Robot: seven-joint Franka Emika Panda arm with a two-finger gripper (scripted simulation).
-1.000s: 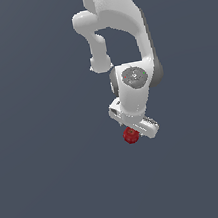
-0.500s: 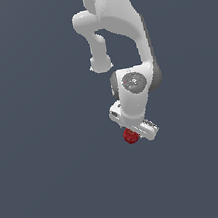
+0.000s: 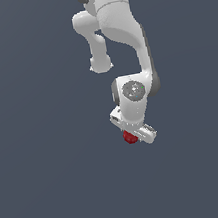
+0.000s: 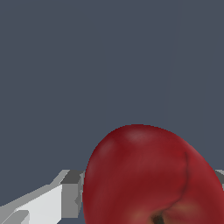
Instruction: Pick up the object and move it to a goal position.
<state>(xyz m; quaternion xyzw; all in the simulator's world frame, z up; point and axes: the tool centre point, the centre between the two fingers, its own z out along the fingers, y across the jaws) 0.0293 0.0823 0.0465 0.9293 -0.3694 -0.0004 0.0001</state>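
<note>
A big dark red apple [image 4: 151, 177] fills much of the wrist view, very close to the camera. Its skin is smooth and shiny, with a thin dark line running down one side and a small dark dimple low down. One gray and white finger [image 4: 52, 199] of the gripper [image 4: 144, 192] sits right against the apple's side. A tiny bit of the other finger peeks out on the far side. The apple is between them. Behind it all is plain dark gray-blue.
</note>
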